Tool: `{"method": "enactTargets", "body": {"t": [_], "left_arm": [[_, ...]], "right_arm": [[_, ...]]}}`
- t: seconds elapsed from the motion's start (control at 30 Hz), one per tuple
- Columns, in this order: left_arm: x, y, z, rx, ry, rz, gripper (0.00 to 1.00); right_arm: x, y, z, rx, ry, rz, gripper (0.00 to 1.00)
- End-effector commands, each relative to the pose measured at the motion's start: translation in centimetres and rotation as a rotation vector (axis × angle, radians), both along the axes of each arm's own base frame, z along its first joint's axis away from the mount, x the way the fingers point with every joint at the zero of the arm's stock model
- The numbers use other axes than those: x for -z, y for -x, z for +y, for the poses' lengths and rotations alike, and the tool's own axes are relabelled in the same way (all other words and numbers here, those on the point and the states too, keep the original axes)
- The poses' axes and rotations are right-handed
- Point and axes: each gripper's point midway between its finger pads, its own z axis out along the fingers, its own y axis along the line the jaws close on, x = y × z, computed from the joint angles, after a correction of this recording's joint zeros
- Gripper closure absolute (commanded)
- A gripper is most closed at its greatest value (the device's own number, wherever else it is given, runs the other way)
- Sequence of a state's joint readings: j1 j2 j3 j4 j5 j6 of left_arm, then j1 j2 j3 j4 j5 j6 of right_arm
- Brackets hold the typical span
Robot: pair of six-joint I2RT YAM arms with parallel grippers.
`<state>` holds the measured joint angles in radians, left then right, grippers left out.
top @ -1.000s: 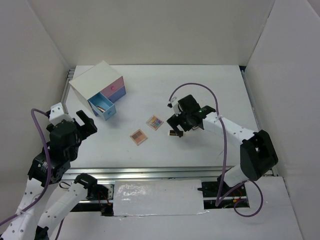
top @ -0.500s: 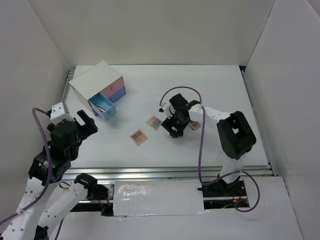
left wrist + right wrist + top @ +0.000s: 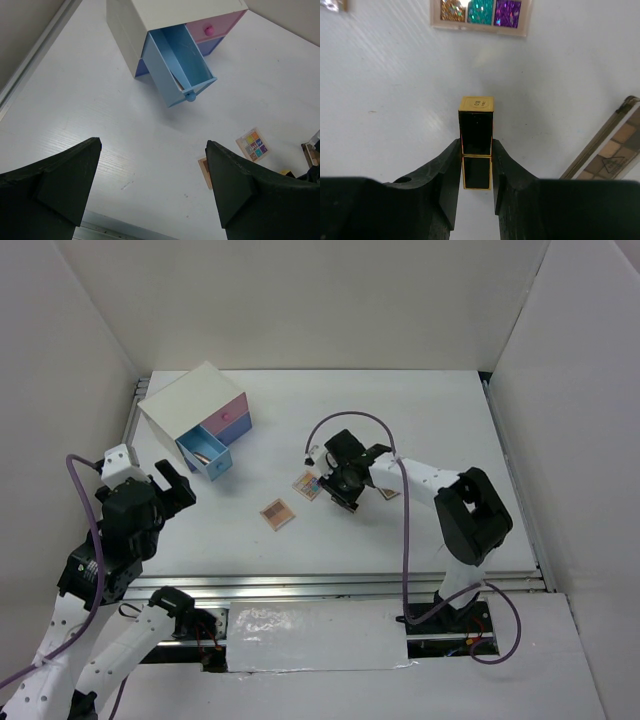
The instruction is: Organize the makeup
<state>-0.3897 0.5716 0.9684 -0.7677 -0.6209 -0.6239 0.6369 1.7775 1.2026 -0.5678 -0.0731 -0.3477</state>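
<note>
Right end effector [image 3: 477, 152] is down near the desk [image 3: 420, 410], pinching the lipstick [image 3: 476, 125], a black-and-gold tube held tilted just off the desk with a finger pressed to each long side. The grip sits towards the near end, about at the seam across the tube, and the far end juts well clear of the fingertips.

That's the worry. With so much tube ahead of the pads, a lift could let it droop or swivel out. If that seam is where the cap meets the body, a squeeze there might also ease the two apart.

The glitter palette [image 3: 479, 15] lies just beyond the tube, and the long palette [image 3: 610, 150] is close on the right. A sloppy lift or sideways swing could knock either one.

The square palette [image 3: 277, 513] waits further left. The blue drawer [image 3: 177, 65] of the box [image 3: 190, 400] stands open far left, and it's a narrow target if the tube arrives crooked.

Left end effector [image 3: 152, 150] hangs spread wide, holding nothing, near that drawer, so the two arms could crowd each other there.
</note>
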Motion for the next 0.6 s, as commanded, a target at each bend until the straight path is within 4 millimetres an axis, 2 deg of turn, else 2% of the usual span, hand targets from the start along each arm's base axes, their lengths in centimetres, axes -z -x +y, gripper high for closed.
{"method": "enactTargets", "body": {"t": [0.0,0.1,0.13,0.17,0.23,0.27,0.3,0.33,0.37,0.4,0.43,0.47,0.5,0.53,0.57], "left_arm": [[-0.9,-0.5,-0.3,0.017,-0.007,-0.037,0.01],[-0.9,-0.6,-0.3,0.018,-0.008,-0.034,0.01],[-0.9,-0.6,-0.3,0.017,-0.008,-0.034,0.01],[-0.9,-0.6,-0.3,0.015,-0.009,-0.032,0.01],[-0.8,-0.6,-0.2,0.008,-0.009,-0.029,0.0],[-0.9,-0.5,-0.1,0.003,-0.009,-0.03,0.01],[-0.9,-0.5,0.0,-0.005,-0.005,-0.034,0.0],[-0.9,-0.4,0.2,-0.015,-0.007,-0.034,0.01],[-1.0,-0.3,0.4,-0.024,-0.007,-0.037,0.01],[-1.0,-0.2,0.5,-0.031,-0.004,-0.038,0.0],[-1.0,-0.1,0.7,-0.038,-0.003,-0.041,0.01],[-1.0,0.0,0.8,-0.045,-0.005,-0.041,0.01],[-1.0,0.0,0.8,-0.049,-0.005,-0.042,0.01],[-1.0,0.0,0.9,-0.05,-0.002,-0.043,0.01],[-1.0,0.0,0.9,-0.051,-0.005,-0.042,0.01]], "right_arm": [[-5.2,-1.4,2.1,0.01,-0.132,-0.162,0.86],[-8.9,-0.4,5.4,-0.019,-0.257,-0.212,0.85],[-10.8,-0.3,6.8,-0.036,-0.305,-0.234,0.84],[-12.2,1.4,9.4,-0.081,-0.362,-0.231,0.82],[-16.6,1.4,13.2,-0.091,-0.492,-0.309,0.82],[-17.3,2.1,15.3,-0.06,-0.55,-0.283,0.82],[-18.9,1.7,17.0,-0.052,-0.626,-0.291,0.82],[-21.6,1.6,18.9,-0.01,-0.726,-0.275,0.82],[-22.6,1.3,20.2,0.012,-0.773,-0.275,0.83],[-24.2,0.5,22.5,0.019,-0.832,-0.304,0.83],[-24.8,0.2,23.7,0.038,-0.862,-0.308,0.83],[-23.6,-1.2,25.2,0.075,-0.852,-0.333,0.83],[-23.9,-1.7,26.4,0.086,-0.869,-0.351,0.82],[-26.2,-2.1,27.6,0.101,-0.926,-0.38,0.82],[-24.6,-3.1,28.7,0.121,-0.92,-0.378,0.82]]}}
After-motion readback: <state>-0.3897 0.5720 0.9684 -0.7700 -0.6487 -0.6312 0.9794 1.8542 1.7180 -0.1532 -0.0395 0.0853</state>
